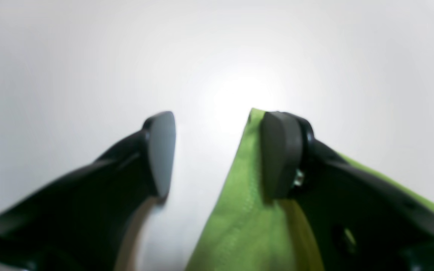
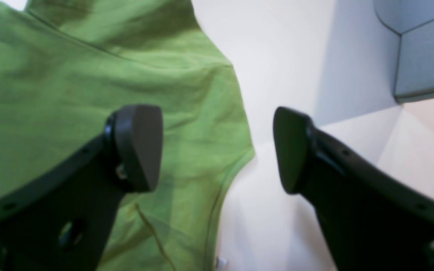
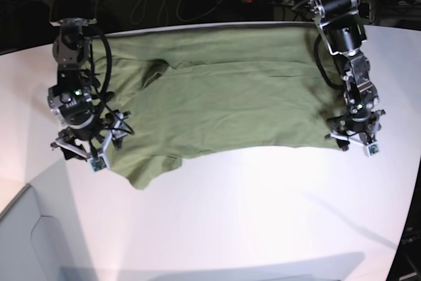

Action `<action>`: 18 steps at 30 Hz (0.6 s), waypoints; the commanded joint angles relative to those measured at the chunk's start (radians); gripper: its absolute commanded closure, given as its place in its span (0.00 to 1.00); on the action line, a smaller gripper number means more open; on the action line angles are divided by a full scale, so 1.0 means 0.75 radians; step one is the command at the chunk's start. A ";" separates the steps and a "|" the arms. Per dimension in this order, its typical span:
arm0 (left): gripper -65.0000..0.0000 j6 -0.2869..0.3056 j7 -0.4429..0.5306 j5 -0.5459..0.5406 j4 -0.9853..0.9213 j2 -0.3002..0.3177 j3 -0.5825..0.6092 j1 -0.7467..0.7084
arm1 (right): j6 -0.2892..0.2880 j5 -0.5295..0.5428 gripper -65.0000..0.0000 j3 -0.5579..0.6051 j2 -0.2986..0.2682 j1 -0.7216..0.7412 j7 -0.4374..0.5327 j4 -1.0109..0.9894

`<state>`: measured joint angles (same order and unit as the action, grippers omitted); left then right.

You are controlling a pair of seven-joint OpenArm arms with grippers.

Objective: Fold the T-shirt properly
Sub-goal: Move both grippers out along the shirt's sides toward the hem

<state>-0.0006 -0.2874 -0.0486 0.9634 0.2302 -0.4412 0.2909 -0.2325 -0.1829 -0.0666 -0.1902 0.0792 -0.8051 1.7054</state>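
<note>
I see the T-shirt [image 3: 223,97] spread wide across the far half of the white table [image 3: 263,215], its long edge running side to side, with wrinkles near the middle and one sleeve lying out toward the near left corner in the base view. Both arms reach down at opposite ends of the cloth.

My left gripper [image 1: 217,154] sits at the shirt's end on the right of the base view. Its jaws stand wide apart with nothing between them; through the left wrist camera one finger lies over a pointed corner of green cloth, the other over bare table.

My right gripper [image 2: 217,148] is at the other end, over the sleeve. Its jaws are also spread wide and empty: one finger hangs above the fabric, the other above the table just beyond the sleeve's curved hem. I cannot tell whether either fingertip actually touches the cloth.
</note>
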 commanded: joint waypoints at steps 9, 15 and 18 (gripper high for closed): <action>0.46 -0.002 -0.009 0.000 0.165 0.013 0.090 -0.012 | 0.004 -0.001 0.32 -0.002 -0.007 0.031 0.027 0.033; 0.46 -0.008 -0.011 0.000 0.214 0.009 0.090 -0.027 | 0.004 -0.001 0.32 -0.002 -0.003 0.033 0.027 0.033; 0.46 -0.002 0.002 -0.002 0.157 0.009 0.098 -0.029 | 0.004 -0.001 0.32 -0.002 -0.003 0.033 0.027 0.031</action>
<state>-0.0029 -0.3027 -0.0483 1.0710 0.2272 -0.3676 0.2523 -0.2325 -0.1829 -0.0658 -0.1852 0.0826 -0.8051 1.7100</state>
